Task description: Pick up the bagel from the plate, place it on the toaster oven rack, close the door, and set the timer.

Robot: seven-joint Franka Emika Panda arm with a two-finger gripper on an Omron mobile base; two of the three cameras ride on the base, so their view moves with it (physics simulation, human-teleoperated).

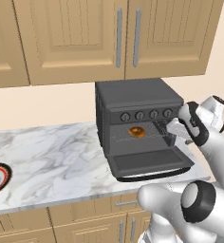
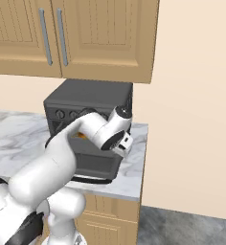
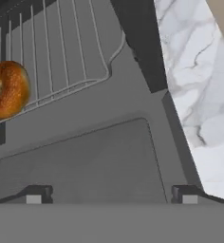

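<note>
Wide open and empty, the end effector (image 3: 111, 199) hangs over the dark grey drop-down door (image 3: 85, 161), which lies flat open in front of the dark grey boxy toaster oven (image 1: 133, 97). A small round orange-brown bagel (image 3: 7, 89), glossy with a paler centre, lies on the grey wire rack (image 3: 52, 52) inside, above the white marbled surface (image 1: 52, 156).

I get flat, even rendered light in all views, bright, no clear source. No glare on the marble counter (image 1: 61, 156), just a soft shadow under the oven door (image 1: 149, 163). Oven cavity reads dim. Low resolution, slightly soft edges; no lens distortion I can see.
</note>
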